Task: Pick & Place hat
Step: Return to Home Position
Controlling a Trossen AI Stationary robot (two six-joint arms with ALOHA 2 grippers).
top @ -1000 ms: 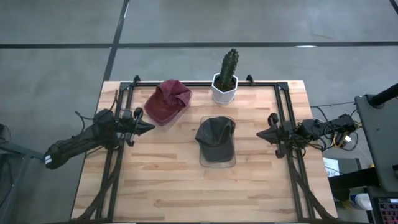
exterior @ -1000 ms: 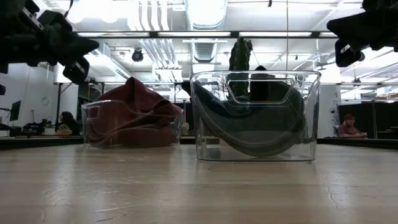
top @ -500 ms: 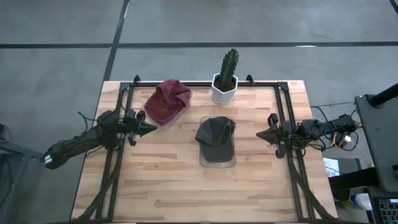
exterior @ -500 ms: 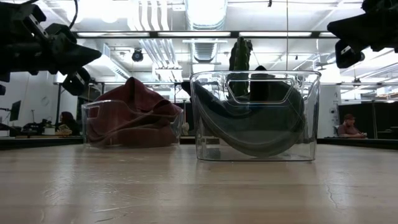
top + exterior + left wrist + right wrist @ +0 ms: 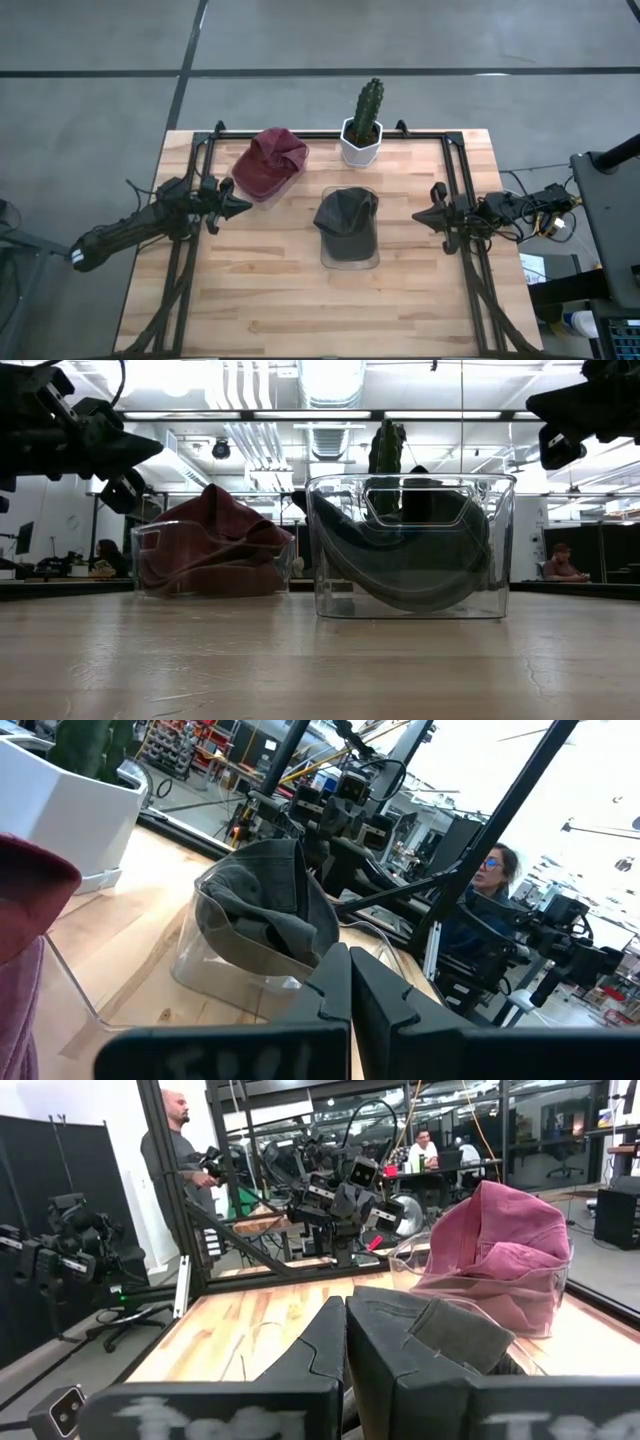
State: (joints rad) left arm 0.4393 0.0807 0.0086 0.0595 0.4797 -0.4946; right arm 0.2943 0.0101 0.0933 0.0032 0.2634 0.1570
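Note:
A dark grey hat [image 5: 346,224] lies crumpled in a clear plastic bin [image 5: 410,545] at the table's middle. A maroon hat [image 5: 270,163] fills a second clear bin [image 5: 205,558] toward the far left. My left gripper [image 5: 244,206] hovers shut, above the table, just left of the maroon hat's bin; its wrist view shows the closed fingers [image 5: 348,982] pointing at the grey hat [image 5: 265,905]. My right gripper [image 5: 418,216] is shut too, hovering at the right, right of the grey hat's bin. Neither gripper touches anything.
A cactus in a white pot [image 5: 362,132] stands at the far edge behind the grey hat's bin. Black frame rails [image 5: 462,200] run along both table sides. Bare wood [image 5: 300,300] stretches across the near half. People [image 5: 175,1140] are in the room beyond.
My left gripper has dropped slightly. It stays shut. The right arm and both hats have kept still.

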